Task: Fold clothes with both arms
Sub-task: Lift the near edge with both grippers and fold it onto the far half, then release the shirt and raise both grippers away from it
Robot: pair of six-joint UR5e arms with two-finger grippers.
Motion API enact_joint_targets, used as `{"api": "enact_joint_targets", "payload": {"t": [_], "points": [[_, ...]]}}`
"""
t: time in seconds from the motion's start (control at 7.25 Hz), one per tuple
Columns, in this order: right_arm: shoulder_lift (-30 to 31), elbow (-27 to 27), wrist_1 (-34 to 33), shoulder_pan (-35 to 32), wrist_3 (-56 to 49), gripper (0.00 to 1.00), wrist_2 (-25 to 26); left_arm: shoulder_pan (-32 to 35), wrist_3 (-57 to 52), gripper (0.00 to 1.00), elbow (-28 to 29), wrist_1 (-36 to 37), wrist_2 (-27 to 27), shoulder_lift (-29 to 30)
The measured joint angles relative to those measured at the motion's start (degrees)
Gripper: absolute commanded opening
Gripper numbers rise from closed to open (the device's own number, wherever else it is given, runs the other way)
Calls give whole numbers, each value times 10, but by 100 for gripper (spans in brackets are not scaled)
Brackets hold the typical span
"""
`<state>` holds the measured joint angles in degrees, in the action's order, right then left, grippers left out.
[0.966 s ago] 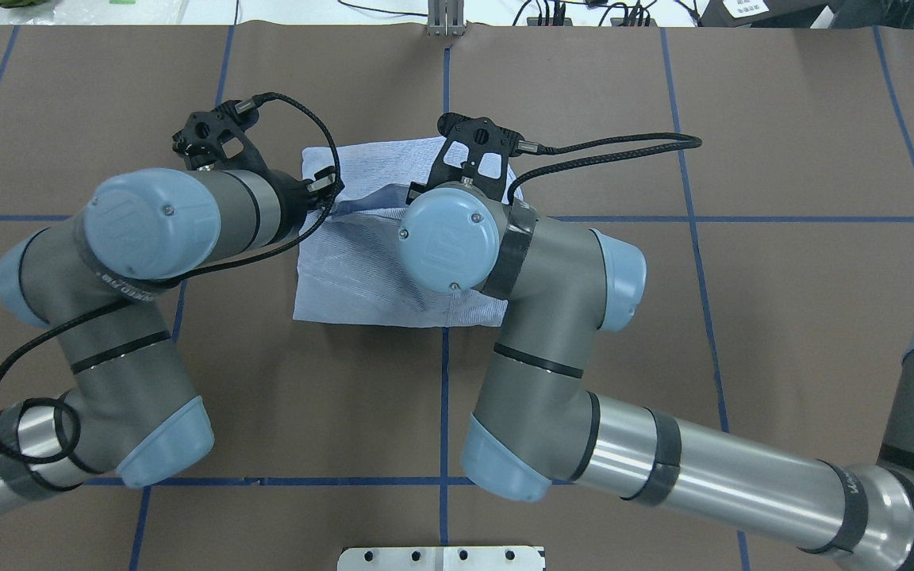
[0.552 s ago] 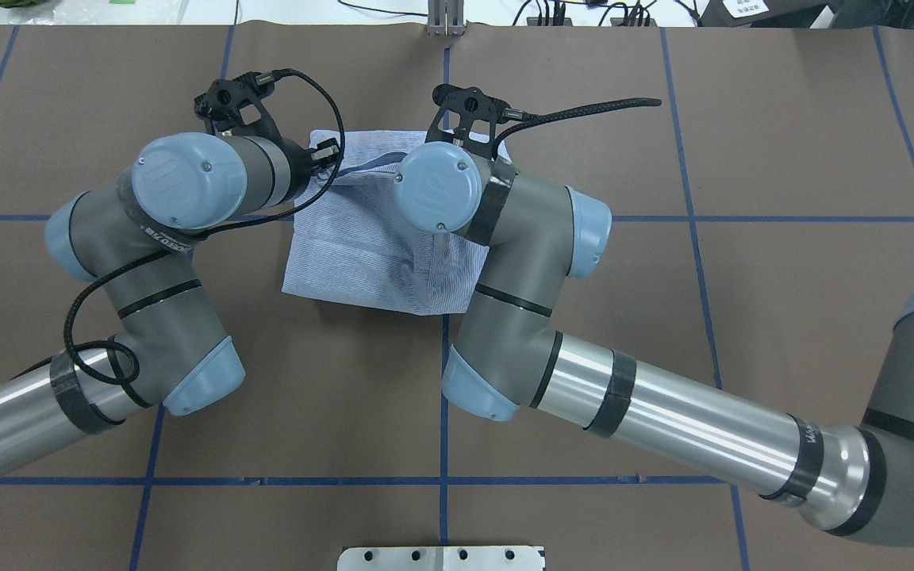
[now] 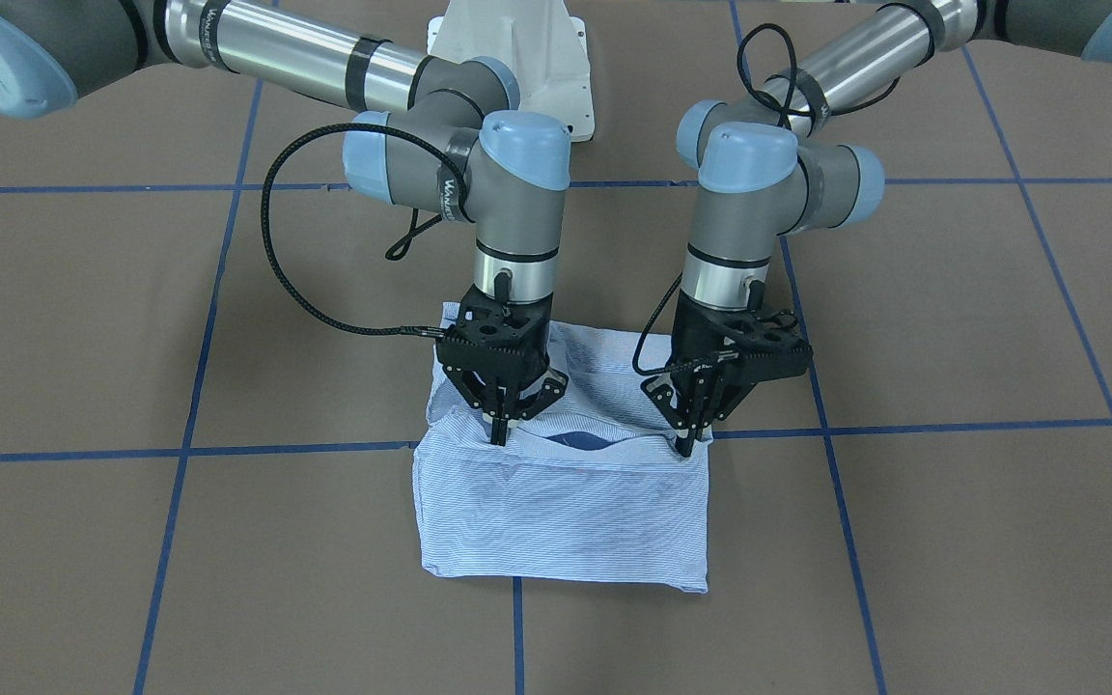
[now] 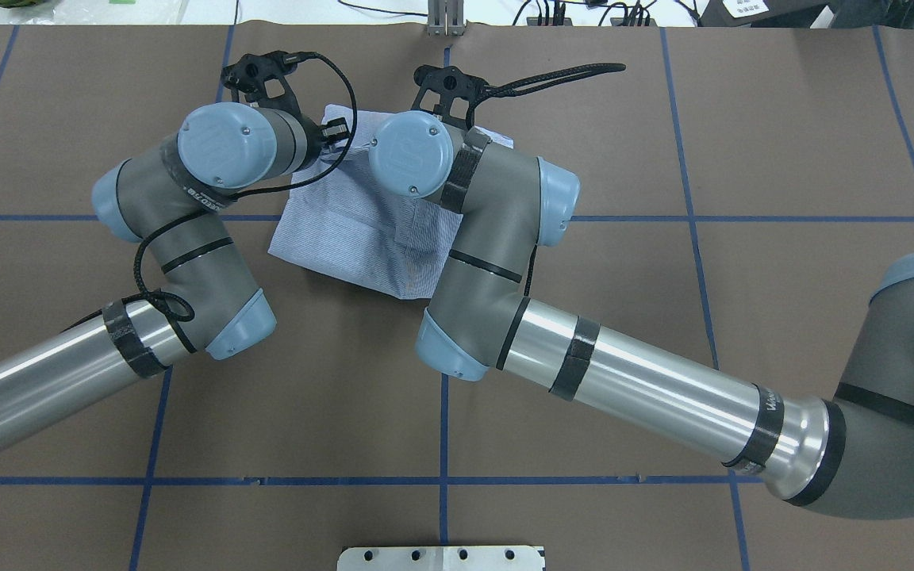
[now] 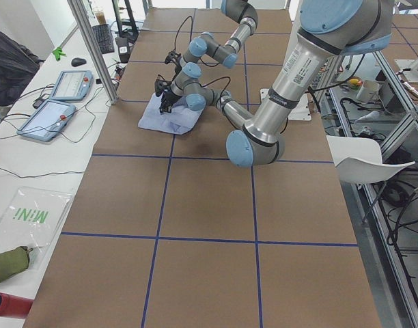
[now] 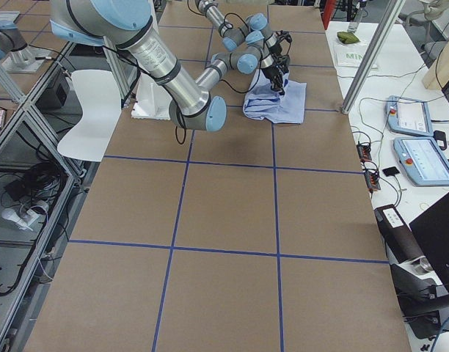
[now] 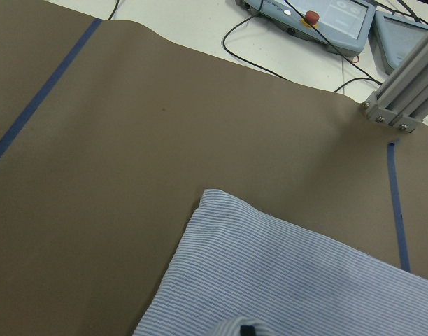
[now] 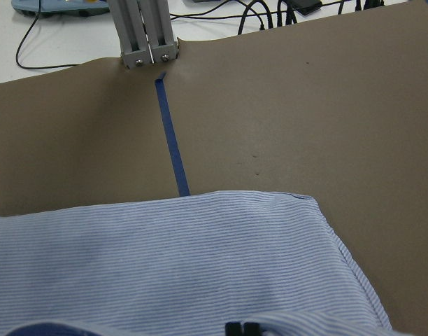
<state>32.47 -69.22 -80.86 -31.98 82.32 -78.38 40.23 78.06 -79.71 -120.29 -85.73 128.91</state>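
Shirt [image 3: 561,512] pinched along its raised fold by both grippers, lying mid-table [image 3: 228,579] toward the side far from the robot

Front view: the right gripper [image 3: 501,434] and left gripper [image 3: 686,442] each stand fingers-together on the fold's upper edge, with a dark opening between them; a thin pinch could slip and drop one side. Overhead: the right arm [image 4: 639,381] and left arm [image 4: 36,381] only partly hide both grippers, and the shirt's near edge lies skewed to the blue tape lines [image 4: 743,218], so uneven travel would likely set a crooked crease. Side views: too small to judge the grip; the wrists sit close, and crowding them risks contact. Wrist views: striped cloth fills the lower frame, with dark fingertips [image 8: 233,327] together at the right view's bottom edge; releasing before the layer lies flat may leave it bunched
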Motion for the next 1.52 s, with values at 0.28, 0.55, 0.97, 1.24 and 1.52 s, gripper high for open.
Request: {"api": "enact_joint_targets", "payload": {"t": [0.28,0.55,0.97,1.24,1.52], "points": [[-3,37,36,-13,-19,100,-9,19,-45,100,64,-41,-21,22],[-5,46,43,-38,-60,100,-50,42,-107,100,95,-75,-69,26],[-7,-2,-20,-98,-152,100,-190,89,-173,100,28,-54,-192,-14],[51,-142,-134,-135,-236,100,-252,108,-259,100,-134,58,-211,-97],[162,-300,-224,-211,-375,100,-324,130,-344,100,-300,168,-239,-191]]}}
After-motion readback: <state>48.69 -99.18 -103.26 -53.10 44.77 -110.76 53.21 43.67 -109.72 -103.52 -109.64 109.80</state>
